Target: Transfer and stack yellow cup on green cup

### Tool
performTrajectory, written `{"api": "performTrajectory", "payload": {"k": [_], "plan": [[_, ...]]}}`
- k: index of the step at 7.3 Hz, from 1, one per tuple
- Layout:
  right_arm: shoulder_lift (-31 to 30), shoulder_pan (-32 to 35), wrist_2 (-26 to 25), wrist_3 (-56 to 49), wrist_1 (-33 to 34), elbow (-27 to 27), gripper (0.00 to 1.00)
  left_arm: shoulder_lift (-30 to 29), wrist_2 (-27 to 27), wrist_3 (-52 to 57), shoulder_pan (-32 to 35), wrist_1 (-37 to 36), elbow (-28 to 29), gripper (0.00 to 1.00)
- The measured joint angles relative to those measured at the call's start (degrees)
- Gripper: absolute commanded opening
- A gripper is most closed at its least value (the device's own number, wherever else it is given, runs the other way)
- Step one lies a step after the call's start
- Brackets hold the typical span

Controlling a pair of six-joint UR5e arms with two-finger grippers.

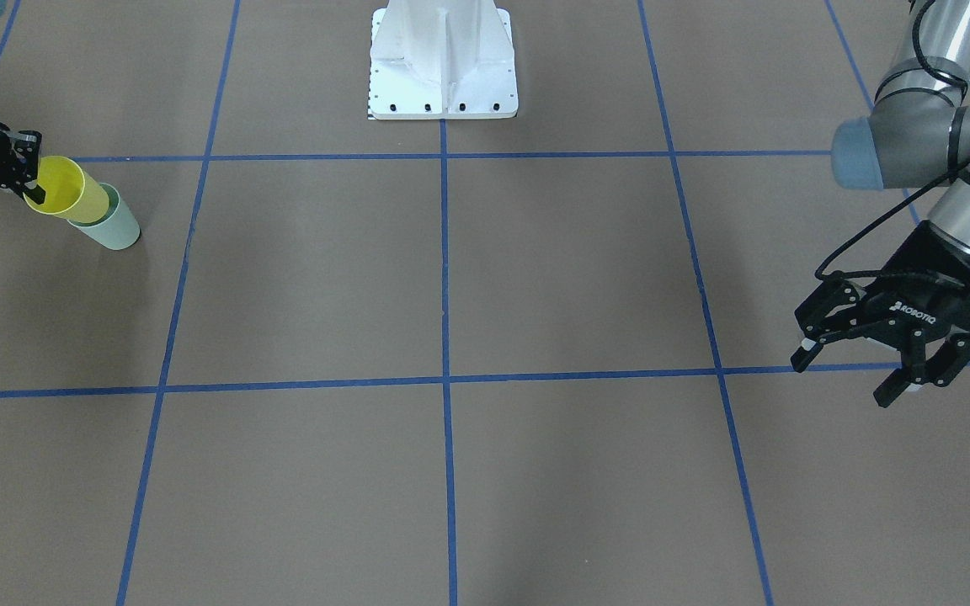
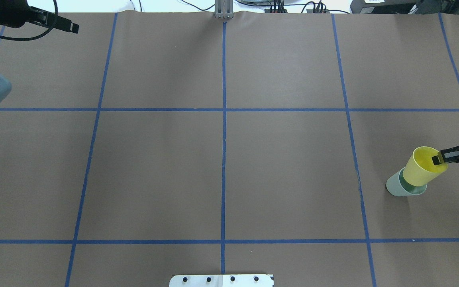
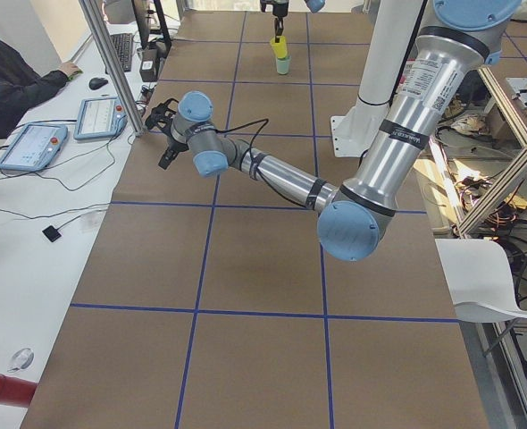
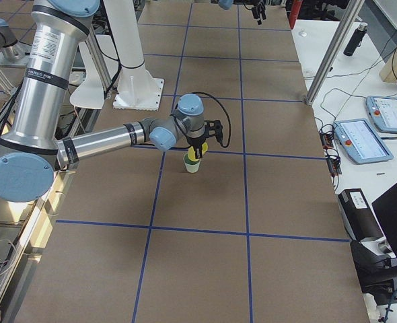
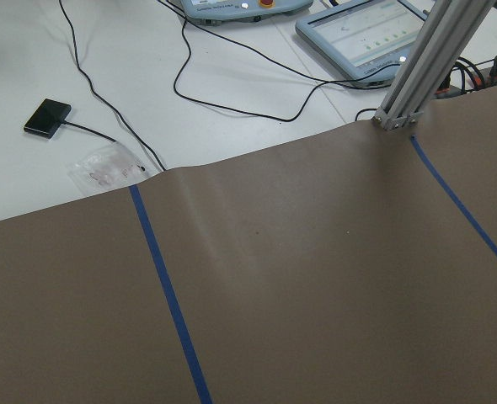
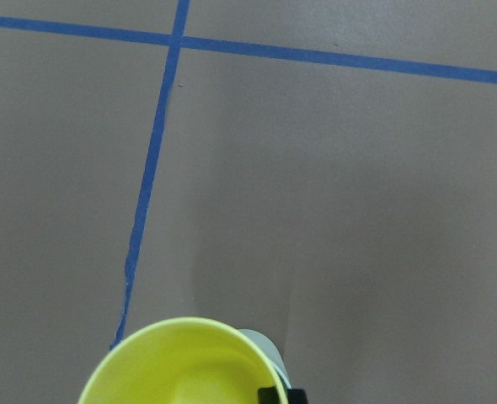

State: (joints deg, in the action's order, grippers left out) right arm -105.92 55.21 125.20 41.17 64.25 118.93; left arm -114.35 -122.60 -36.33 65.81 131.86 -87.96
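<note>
The yellow cup (image 2: 422, 171) is a plain, smooth, bright tapered tumbler. It leans at an angle with its base inside the mouth of the pale mint green cup (image 2: 397, 188). Much of its wall shows above the green rim. The pair stands at the far right end of the table (image 2: 153, 167), beside a blue tape (image 2: 224, 159) line and about midway between the near and far edges.

The right gripper (image 2: 442, 158) reaches in from the right edge. It pinches the yellow cup's rim, with one finger inside the mouth.

The left gripper (image 1: 845, 374) hangs over the far left end of the table, well apart from the cups. Its fingers are spread and it holds nothing.

The table is covered in matte brown paper, and the tape divides it into large squares. The robot's white base (image 1: 443, 76) sits at the middle of the near edge.

Beyond the far edge is a white desk. An operator (image 3: 13, 80) sits there by two pendants (image 3: 98, 116), with loose cables around them.
</note>
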Motion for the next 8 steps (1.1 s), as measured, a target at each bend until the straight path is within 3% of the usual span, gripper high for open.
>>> {"api": "performTrajectory", "payload": {"k": [5, 6, 7, 8], "plan": [[0.17, -1.60, -0.84, 0.23, 0.00, -1.23, 0.00, 0.66, 0.08, 0.03, -0.10, 0.22, 0.11, 0.99], [0.25, -1.77, -0.89, 0.23, 0.00, -1.50, 0.55, 0.90, 0.08, 0.03, -0.13, 0.31, 0.13, 0.99], [0.41, -1.96, -0.88, 0.23, 0.00, -1.70, 1.00, 1.00, 0.08, 0.03, -0.14, 0.31, 0.15, 1.00], [0.58, -2.17, -0.73, 0.25, 0.00, -1.89, 1.00, 1.10, 0.08, 0.03, -0.15, 0.25, 0.15, 1.00]]}}
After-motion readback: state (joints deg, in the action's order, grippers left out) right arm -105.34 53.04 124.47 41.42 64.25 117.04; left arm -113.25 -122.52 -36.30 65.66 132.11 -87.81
